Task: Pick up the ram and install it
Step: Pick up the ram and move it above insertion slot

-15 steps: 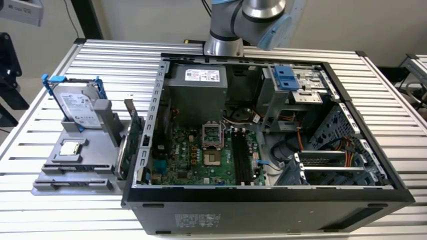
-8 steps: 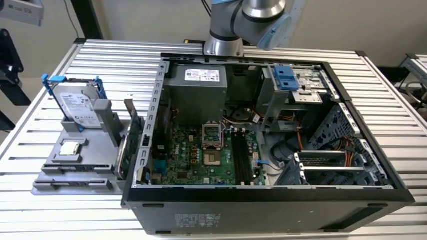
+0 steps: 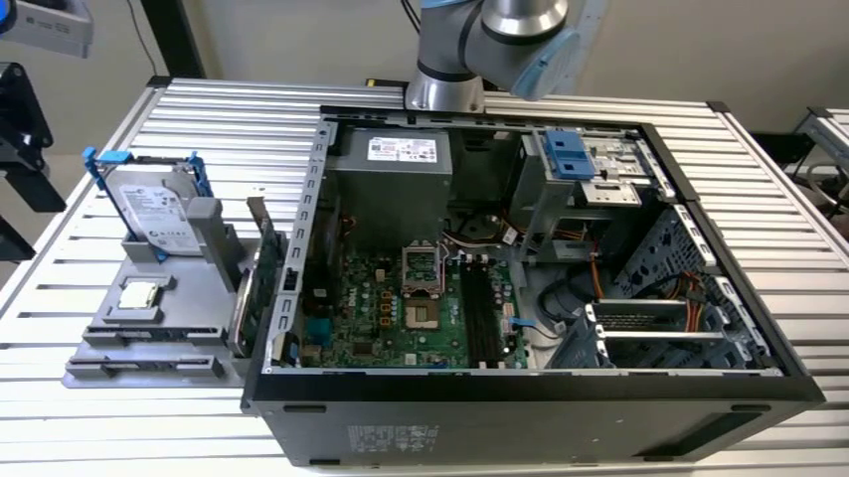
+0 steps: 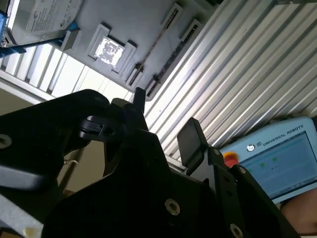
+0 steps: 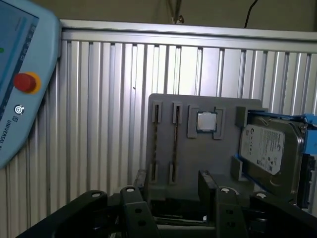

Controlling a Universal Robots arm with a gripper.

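The ram (image 5: 176,141) stands on edge in a slot of the grey holder (image 5: 198,158), as far as I can tell the slot nearer the silver processor chip (image 5: 206,121). In the exterior view the ram (image 3: 241,308) stands left of the open computer case (image 3: 531,388), beside the taller green expansion card (image 3: 269,260). In both wrist views my gripper (image 5: 173,186) hangs well above the holder, open, with nothing between its black fingers (image 5: 208,182). The second wrist view shows the gripper (image 4: 166,119) with the ram (image 4: 151,47) far beyond it.
A hard drive (image 3: 153,214) in a blue bracket stands at the holder's far end. The motherboard (image 3: 398,313) lies inside the case with long black slots (image 3: 480,318). The arm's base (image 3: 444,89) sits behind the case. A teach pendant (image 5: 20,84) is held up over the ribbed table (image 5: 104,99).
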